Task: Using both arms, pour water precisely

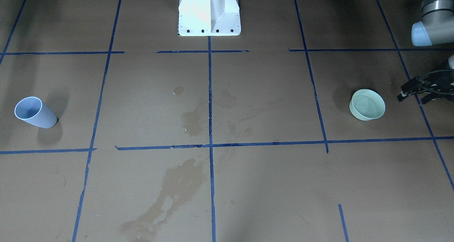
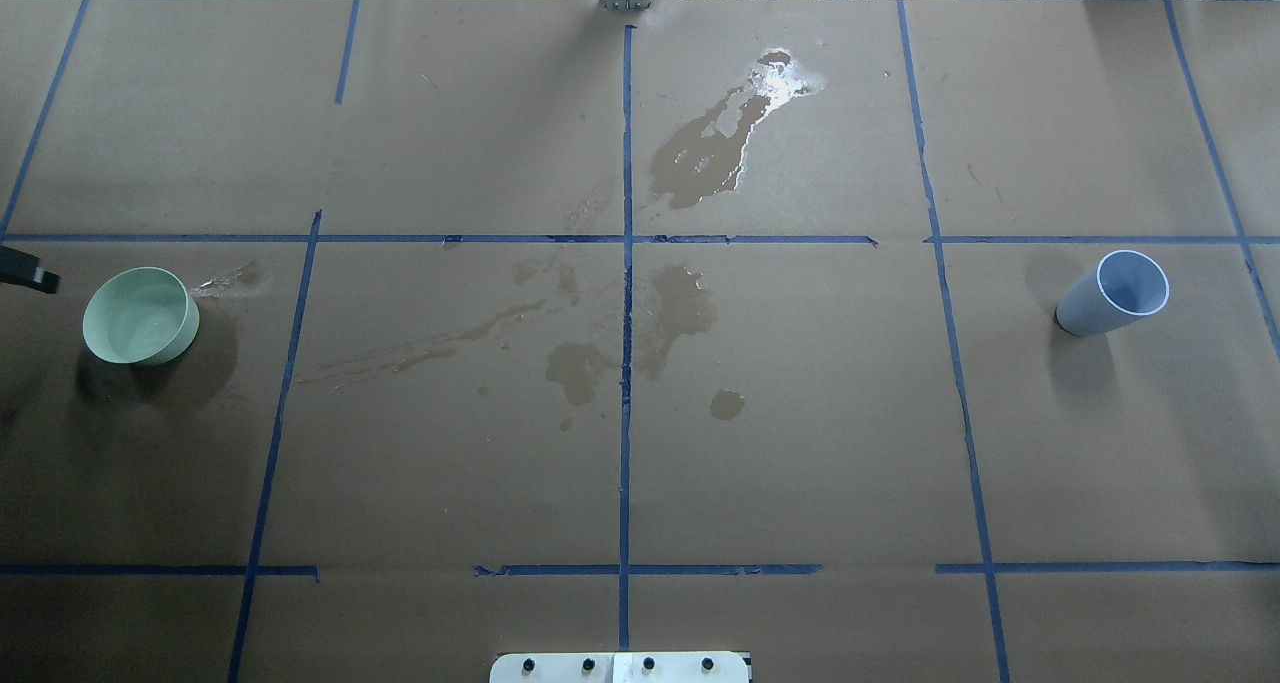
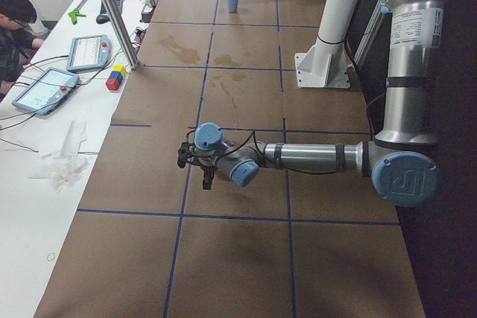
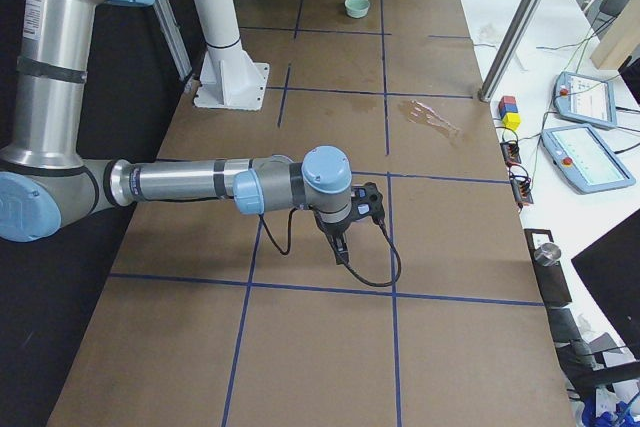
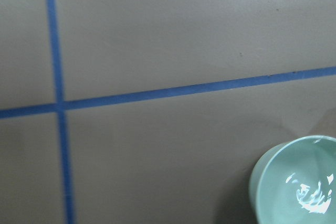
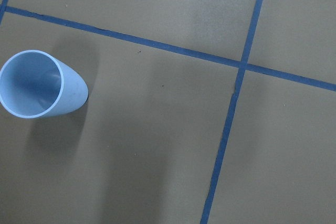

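A pale green bowl (image 1: 367, 104) stands on the brown paper on my left side. It holds the water (image 5: 312, 195), which shows whitish glints in the left wrist view. My left gripper (image 1: 411, 98) hovers beside the bowl, apart from it, with its fingers spread and empty. Only its tip (image 2: 25, 268) shows at the overhead view's left edge. A light-blue cup (image 1: 34, 112) stands on my right side and looks empty in the right wrist view (image 6: 37, 83). My right gripper (image 4: 340, 247) shows only in the exterior right view, over the table's near end. It is open.
Wet spill patches darken the paper in the middle (image 2: 680, 313) and at the far side (image 2: 705, 153). Blue tape lines form a grid. The white pedestal (image 1: 209, 11) stands at the robot's edge. Tablets and coloured blocks (image 4: 508, 112) lie on the side bench.
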{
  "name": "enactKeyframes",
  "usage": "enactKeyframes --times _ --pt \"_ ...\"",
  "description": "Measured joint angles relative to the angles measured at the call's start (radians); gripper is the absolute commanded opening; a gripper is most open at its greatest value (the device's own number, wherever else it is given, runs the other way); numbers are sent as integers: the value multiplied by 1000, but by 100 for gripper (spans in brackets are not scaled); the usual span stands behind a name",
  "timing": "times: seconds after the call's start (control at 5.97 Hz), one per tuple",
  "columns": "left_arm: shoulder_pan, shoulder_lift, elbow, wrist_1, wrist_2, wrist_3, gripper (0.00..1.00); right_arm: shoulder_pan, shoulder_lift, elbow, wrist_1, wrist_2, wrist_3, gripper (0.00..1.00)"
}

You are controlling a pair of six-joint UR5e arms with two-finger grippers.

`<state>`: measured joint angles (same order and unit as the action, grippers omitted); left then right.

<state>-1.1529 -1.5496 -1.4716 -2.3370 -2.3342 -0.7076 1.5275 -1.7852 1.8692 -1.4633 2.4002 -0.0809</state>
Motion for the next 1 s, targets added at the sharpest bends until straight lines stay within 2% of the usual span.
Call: enactKeyframes --times 0.17,0.5,0.67,1.0 --pt "60 -10 27 -70 44 -103 100 0 -1 -1 0 -1 0 100" --pt "142 -30 35 -100 85 -195 4 0 -3 -1 0 -1 0 100" --pt "157 -32 35 -99 86 -205 0 0 -3 -1 1 -1 0 100" --pt "162 -31 36 -95 85 -204 0 0 -3 -1 0 0 0 100"
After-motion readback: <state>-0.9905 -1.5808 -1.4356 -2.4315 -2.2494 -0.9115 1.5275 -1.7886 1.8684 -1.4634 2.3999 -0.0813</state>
